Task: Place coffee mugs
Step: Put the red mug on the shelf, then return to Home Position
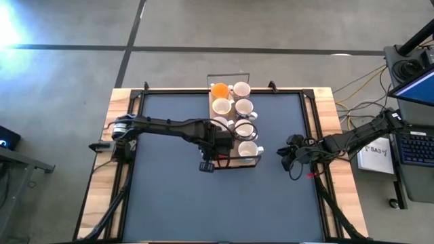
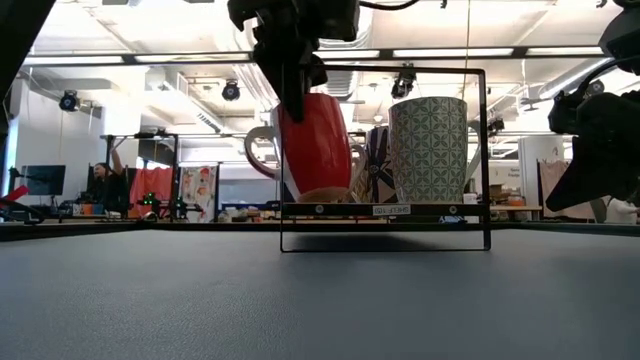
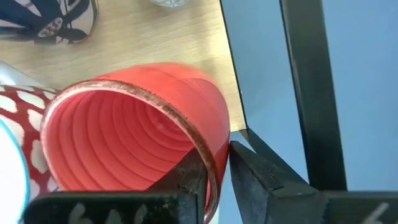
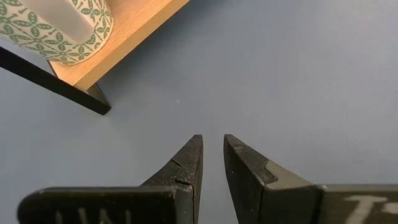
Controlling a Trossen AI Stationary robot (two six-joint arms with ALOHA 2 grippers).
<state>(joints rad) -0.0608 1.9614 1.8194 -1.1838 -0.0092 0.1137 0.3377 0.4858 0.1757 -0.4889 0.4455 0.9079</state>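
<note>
in the left wrist view, the left end effector (image 3: 214, 171) straddles the red mug's (image 3: 143, 124) rim.

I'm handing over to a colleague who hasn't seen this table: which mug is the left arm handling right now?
Find the wooden board at the middle of the dark table mat, loaded with mugs. At its near left corner, the left gripper pinches the rim of the red mug. It is plain glossy red and tilted; the green-patterned mug beside it stands upright.

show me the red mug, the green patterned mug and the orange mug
red mug (image 3: 134, 146): left wrist view, inside wall.
green patterned mug (image 2: 427, 150): low view, side wall.
orange mug (image 1: 219, 89): high view, open top.
</note>
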